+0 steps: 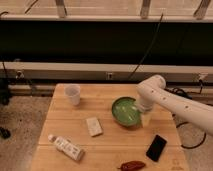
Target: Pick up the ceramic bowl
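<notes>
arm [186, 107]: one white tubular link, entering from the right edge and slanting up and to the left (as seen from the front of the room).
wrist joint [151, 90]: a rounded white housing at the link's upper left end, where the arm bends sharply downward.
gripper [145, 118]: pale, hanging directly below the wrist joint and pointing down; it sits low, a little right of the scene's middle.

One raised camera looks down across the table [100, 98], end effector [145, 118] right of centre.
</notes>
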### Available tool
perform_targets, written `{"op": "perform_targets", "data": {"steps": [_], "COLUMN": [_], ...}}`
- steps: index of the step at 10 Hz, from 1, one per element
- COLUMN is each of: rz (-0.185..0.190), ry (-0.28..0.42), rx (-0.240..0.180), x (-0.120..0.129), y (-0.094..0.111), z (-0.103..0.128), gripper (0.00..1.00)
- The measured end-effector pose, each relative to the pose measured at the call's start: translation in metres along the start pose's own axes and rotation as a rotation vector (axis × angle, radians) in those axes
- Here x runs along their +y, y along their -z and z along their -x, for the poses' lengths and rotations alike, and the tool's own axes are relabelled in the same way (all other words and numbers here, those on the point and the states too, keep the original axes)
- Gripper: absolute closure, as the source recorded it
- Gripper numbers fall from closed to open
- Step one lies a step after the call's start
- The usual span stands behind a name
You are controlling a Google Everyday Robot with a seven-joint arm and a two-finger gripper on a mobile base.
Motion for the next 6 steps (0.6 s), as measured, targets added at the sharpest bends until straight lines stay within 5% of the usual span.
{"op": "perform_targets", "data": {"steps": [3, 6], "rz": [-0.003, 0.007], "ry": [0.041, 0.061], "rx": [-0.036, -0.06], "x": [0.003, 0.007], "y": [-0.014, -0.025], "z": [0.004, 0.006], "gripper": [0.23, 0.54]}}
